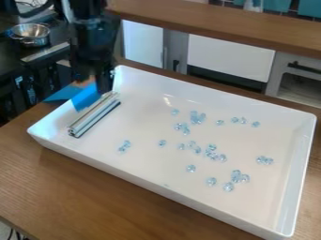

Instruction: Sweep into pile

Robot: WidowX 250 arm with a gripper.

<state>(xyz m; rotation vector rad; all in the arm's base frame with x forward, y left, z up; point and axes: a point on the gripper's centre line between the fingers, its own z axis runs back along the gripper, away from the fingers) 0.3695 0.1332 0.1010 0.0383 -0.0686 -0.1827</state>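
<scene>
The claw (pixel 102 84) is up at 10 o'clock, over the corner of the white tray (pixel 219 98). I cannot tell if it is wide, narrow or gripping something. Just below it is a long metal bar (pixel 94 116), with a blue flap (pixel 87 97) beside it. The little beads (pixel 236 178) are spread out from the middle to 1, 3 and 5 o'clock, with a few near 8 o'clock.

The job now looks like starting the sweep. Keep the bar low and flat, then push slowly toward 4 o'clock, long side first. Watch its low end, because the 8 o'clock beads could slip around it. Don't press hard, or it may scrape or shove the tray.

The bar is straight, shiny and grooved, with a dark edge. The beads are clear, bluish and lumpy, so they may roll. The tray is smooth with raised sides. The desk (pixel 75 187) is brown, streaky wood.
</scene>
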